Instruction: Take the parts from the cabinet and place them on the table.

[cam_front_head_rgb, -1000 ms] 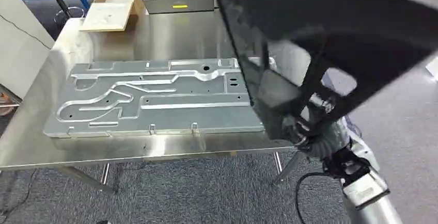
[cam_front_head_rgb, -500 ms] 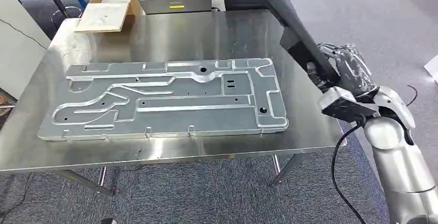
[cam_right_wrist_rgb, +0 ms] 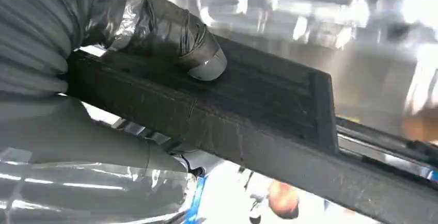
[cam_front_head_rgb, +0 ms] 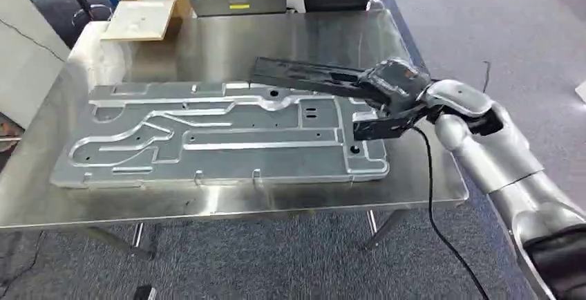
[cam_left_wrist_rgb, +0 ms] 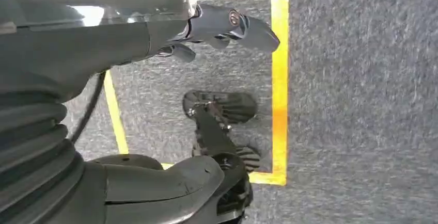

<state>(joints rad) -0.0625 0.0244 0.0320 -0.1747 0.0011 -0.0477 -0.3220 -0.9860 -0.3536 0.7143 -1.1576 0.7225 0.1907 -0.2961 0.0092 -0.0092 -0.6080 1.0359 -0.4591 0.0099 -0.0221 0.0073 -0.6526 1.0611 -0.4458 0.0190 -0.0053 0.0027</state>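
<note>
Right hand (cam_front_head_rgb: 395,87) grips one end of a long black part (cam_front_head_rgb: 304,77), thumb (cam_right_wrist_rgb: 204,61) pressed on its upper face; the part reaches away from the hand, low over the far edge of the grey machined plate (cam_front_head_rgb: 207,130) on the steel table (cam_front_head_rgb: 207,44). I judge placement is under way: I would lower it level, then release once it rests. Beyond the part's far end, an open cardboard box (cam_front_head_rgb: 148,3) holds a pale sheet. Left hand (cam_left_wrist_rgb: 227,25) hangs over carpet, fingers loosely apart, holding nothing.
</note>
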